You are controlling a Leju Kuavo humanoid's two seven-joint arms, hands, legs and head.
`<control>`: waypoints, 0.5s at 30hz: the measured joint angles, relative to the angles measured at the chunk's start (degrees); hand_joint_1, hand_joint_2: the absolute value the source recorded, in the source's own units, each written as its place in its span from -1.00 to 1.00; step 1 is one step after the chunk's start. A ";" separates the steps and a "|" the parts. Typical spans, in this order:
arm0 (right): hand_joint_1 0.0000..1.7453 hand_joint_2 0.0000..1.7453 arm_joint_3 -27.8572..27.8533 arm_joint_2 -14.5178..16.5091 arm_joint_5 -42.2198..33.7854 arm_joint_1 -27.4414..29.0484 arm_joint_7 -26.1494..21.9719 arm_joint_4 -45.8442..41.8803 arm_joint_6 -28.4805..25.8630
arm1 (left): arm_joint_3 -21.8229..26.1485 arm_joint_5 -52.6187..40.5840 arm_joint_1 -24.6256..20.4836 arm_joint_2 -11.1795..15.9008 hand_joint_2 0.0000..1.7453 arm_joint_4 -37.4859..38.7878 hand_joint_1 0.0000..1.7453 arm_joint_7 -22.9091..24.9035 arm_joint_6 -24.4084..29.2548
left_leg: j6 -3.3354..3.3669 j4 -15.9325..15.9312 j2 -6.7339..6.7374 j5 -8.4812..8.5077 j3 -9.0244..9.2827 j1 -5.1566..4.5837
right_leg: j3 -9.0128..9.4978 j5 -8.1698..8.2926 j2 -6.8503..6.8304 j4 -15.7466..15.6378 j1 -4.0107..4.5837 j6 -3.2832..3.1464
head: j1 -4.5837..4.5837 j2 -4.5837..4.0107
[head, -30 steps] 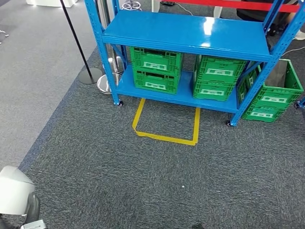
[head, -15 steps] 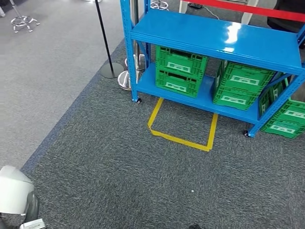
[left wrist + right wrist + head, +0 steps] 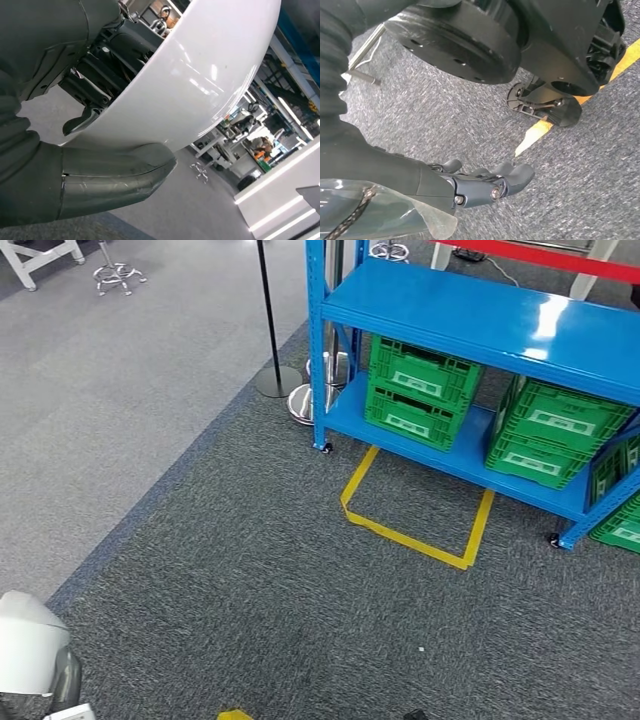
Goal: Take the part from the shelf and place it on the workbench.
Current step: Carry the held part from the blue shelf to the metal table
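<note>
Holding a big white part [image 3: 196, 85] against its side, the left hand [image 3: 75, 165] grips it with thumb and fingers; I think this is the task's part, already off the shelf [image 3: 483, 320]. The shelf stands ahead and to the right, with green crates [image 3: 423, 390] on its low level. Worktops are seen in the background. The right hand [image 3: 482, 185] hangs over the carpet, fingers loosely apart, holding nothing. The left wrist view shows the grip; the head view shows just the part's white edge.
</note>
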 joint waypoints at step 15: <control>-1.00 1.00 0.00 -0.34 -0.20 -0.17 -0.12 0.02 -0.12 | 0.24 0.60 -0.30 -0.55 1.00 0.00 1.00 -0.73 0.01 | 2.69 -2.70 -5.00 1.44 -0.07 -0.19 | -2.14 -0.79 5.79 3.96 -0.36 1.69 | 0.40 0.00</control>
